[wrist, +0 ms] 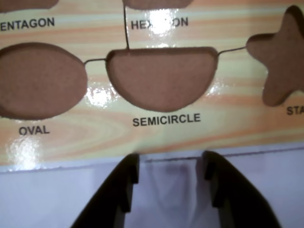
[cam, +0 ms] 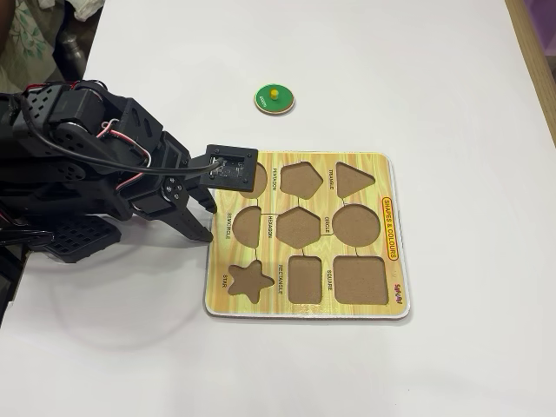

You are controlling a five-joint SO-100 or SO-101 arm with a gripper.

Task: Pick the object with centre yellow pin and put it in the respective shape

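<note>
Looking down through the wrist view, we see our gripper (wrist: 171, 166) with its two dark fingers apart and nothing between them, hovering at the near edge of the puzzle board (wrist: 142, 137), just short of the semicircle hole (wrist: 161, 78). The oval hole (wrist: 38, 80) lies to the left and the star hole (wrist: 280, 59) to the right in that view.

What we want is not under the fingers at all. In the fixed view the green disc (cam: 274, 99) with its yellow pin (cam: 274, 91) lies flat on the white table (cam: 452, 78), beyond the top edge of the board and well apart from it. From the gripper (cam: 208, 221), which sits at the board's left side, the disc lies up and to the right in that view.

Being oval, the disc has a long axis to line up with; we judge the upright pin to be the natural thing to pinch. The oval hole looks like its likely home.
</note>
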